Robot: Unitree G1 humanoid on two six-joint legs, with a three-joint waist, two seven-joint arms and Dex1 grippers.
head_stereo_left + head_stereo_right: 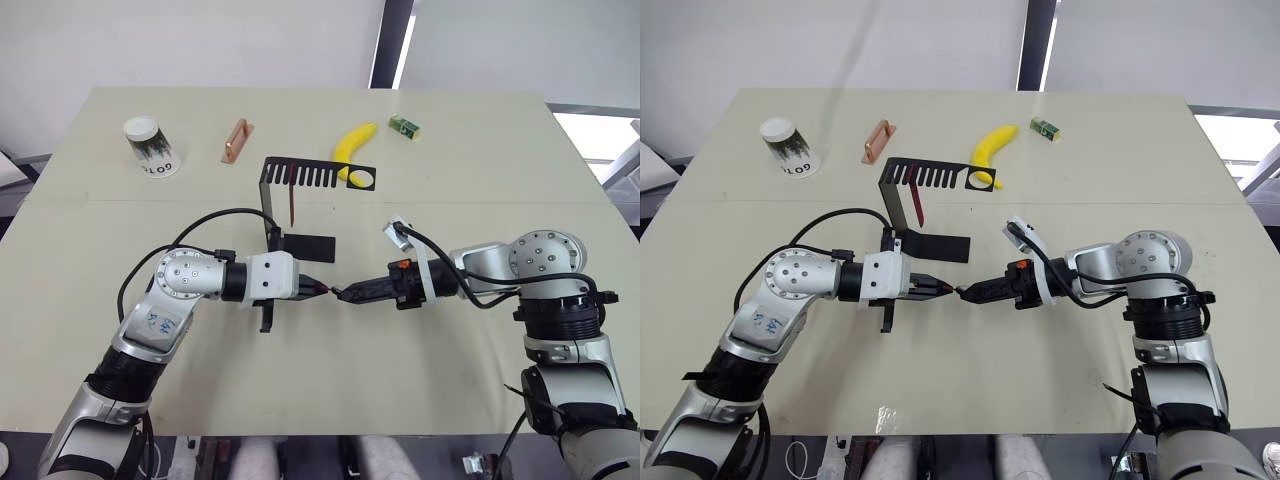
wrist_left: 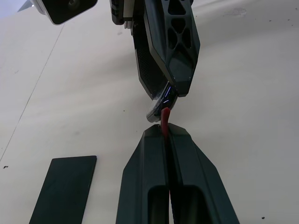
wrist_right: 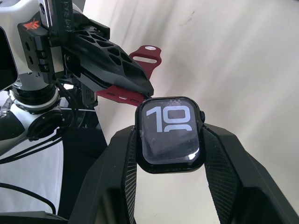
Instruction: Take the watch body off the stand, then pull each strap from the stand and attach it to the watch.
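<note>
My right gripper [image 1: 340, 294] is shut on the watch body [image 3: 170, 135], a small black case whose screen shows light digits. Facing it tip to tip, my left gripper [image 1: 322, 289] is shut on one dark red strap [image 3: 140, 70]. The end of that strap [image 2: 164, 116] meets the edge of the watch body [image 2: 161, 100]. Both grippers hover over the table in front of the black stand [image 1: 268, 200]. A second dark red strap [image 1: 291, 205] hangs from the stand's comb-slotted top arm [image 1: 315, 172].
Along the far side of the table lie a paper cup [image 1: 152, 147], a copper-coloured bar [image 1: 236, 140], a banana [image 1: 352, 148] and a small green box [image 1: 405, 126]. The stand's flat base [image 1: 312, 247] lies just behind the grippers.
</note>
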